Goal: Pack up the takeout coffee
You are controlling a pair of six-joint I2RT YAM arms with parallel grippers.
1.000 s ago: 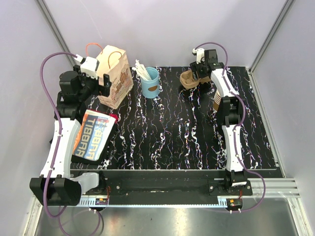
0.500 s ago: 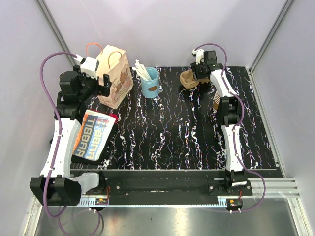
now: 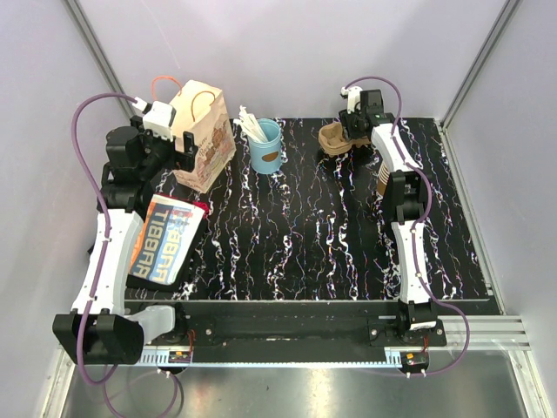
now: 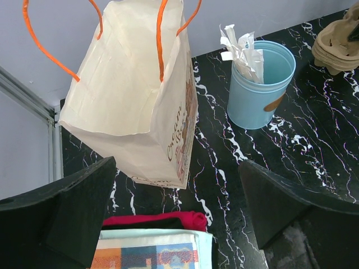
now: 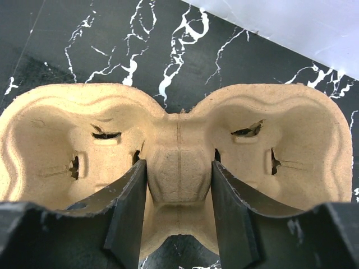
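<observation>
**Right claw set on the cup carrier, left claw wide at the bag**

My right gripper (image 5: pixel 179 188) is down on the cup carrier (image 5: pixel 67 134), a moulded pulp tray with two wells. One finger sits in each well, and the tray's central ridge is between them. Both fingers (image 5: pixel 132 213) lie close against that ridge, but I cannot tell whether they are pinching it or only resting alongside. The black marbled table (image 5: pixel 56 39) shows just beyond the tray's far edge. From overhead, a stack of tan paper cups (image 3: pixel 383 174) stands behind this claw, beside the arm.

My left gripper (image 4: pixel 176 193) is spread fully apart and holds nothing. Straight ahead of it, a little to its left, a paper bag (image 4: pixel 134 101) with orange handles stands upright with its mouth open. Ahead and to the right of the claw, a light-blue cup (image 4: pixel 261 89) holds white sticks and stands apart from the bag. Directly under the claw is the edge of a red and patterned folded packet (image 4: pixel 151 249).

I cannot make out the takeout coffee in any of my views.
</observation>
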